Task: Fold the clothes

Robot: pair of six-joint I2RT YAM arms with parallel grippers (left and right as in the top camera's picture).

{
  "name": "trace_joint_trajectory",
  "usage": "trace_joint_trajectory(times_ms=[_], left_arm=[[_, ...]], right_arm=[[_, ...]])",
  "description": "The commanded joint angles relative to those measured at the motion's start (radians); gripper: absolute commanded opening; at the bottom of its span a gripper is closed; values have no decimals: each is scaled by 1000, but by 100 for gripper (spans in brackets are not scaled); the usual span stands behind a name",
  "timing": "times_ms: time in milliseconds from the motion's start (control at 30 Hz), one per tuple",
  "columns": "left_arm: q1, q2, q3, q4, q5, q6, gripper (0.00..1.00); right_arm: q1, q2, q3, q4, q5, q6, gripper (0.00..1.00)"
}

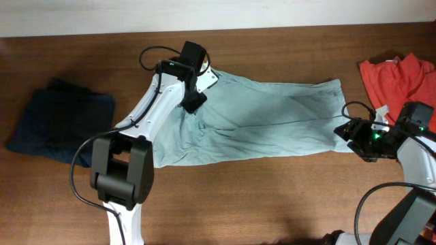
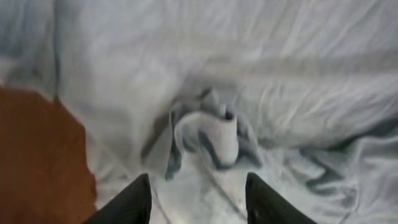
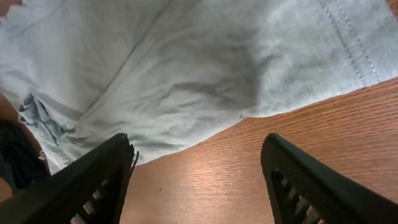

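A pale green garment (image 1: 259, 119) lies spread across the middle of the wooden table. My left gripper (image 1: 194, 102) is open above its upper left part; the left wrist view shows open fingers (image 2: 198, 186) over a bunched fold of the cloth (image 2: 208, 134). My right gripper (image 1: 349, 133) is open and empty just off the garment's right edge; in the right wrist view the fingers (image 3: 196, 155) straddle bare wood below the cloth's hem (image 3: 186, 87).
A folded dark navy garment (image 1: 61, 122) lies at the left of the table. A red garment (image 1: 398, 78) lies at the far right, behind my right arm. Bare wood (image 1: 272, 197) runs along the front.
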Motion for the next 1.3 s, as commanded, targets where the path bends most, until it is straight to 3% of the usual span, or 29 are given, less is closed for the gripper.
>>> trace_joint_trajectory(times_ms=[0, 167, 400, 633, 767, 900, 1167, 1200, 1267], left_arm=[[51, 3, 3, -63, -29, -199, 49], [139, 3, -1, -190, 13, -366, 50], [256, 3, -104, -300, 276, -372, 50], [333, 3, -236, -370, 349, -405, 41], [360, 3, -245, -371, 357, -404, 41], [367, 3, -249, -341, 331, -405, 32], [367, 3, -364, -240, 332, -405, 32], [367, 3, -373, -235, 331, -405, 27], [369, 3, -379, -234, 330, -405, 6]], right_arm=[[10, -18, 11, -7, 7, -14, 68], [10, -18, 11, -18, 8, -15, 69], [10, -18, 11, -74, 31, -22, 69], [10, -18, 11, -115, 90, -29, 69], [10, -18, 11, -114, 91, -29, 69], [10, -18, 11, -103, 92, -29, 69], [10, -13, 11, -88, 109, -29, 69], [10, -11, 11, -84, 109, -29, 69], [10, -9, 11, -79, 109, -29, 68]])
